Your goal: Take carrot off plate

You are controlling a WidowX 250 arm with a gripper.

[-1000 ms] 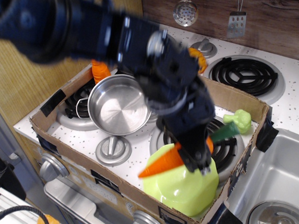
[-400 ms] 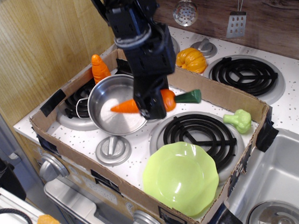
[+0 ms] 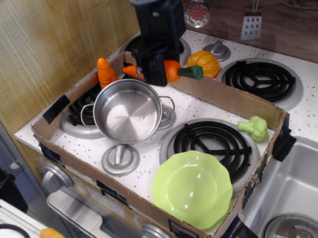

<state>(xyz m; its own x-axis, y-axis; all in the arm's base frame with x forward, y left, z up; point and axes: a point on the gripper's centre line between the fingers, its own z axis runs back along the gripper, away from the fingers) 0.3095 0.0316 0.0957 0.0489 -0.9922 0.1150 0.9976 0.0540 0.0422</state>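
Plate at the stove's front edge; pot behind-left of it; carrot held in gripper behind pot, pumpkin right.

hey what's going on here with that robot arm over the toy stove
The robot arm's claw is shut on the carrot, holding it in the air near the back edge of the cardboard box, beside the pumpkin. The lime-green plate sits bare at the front of the stove, so the carrot is already off it. A steel pot sits on the left, with a stubby orange cone behind it. The carrot has not yet been set down.
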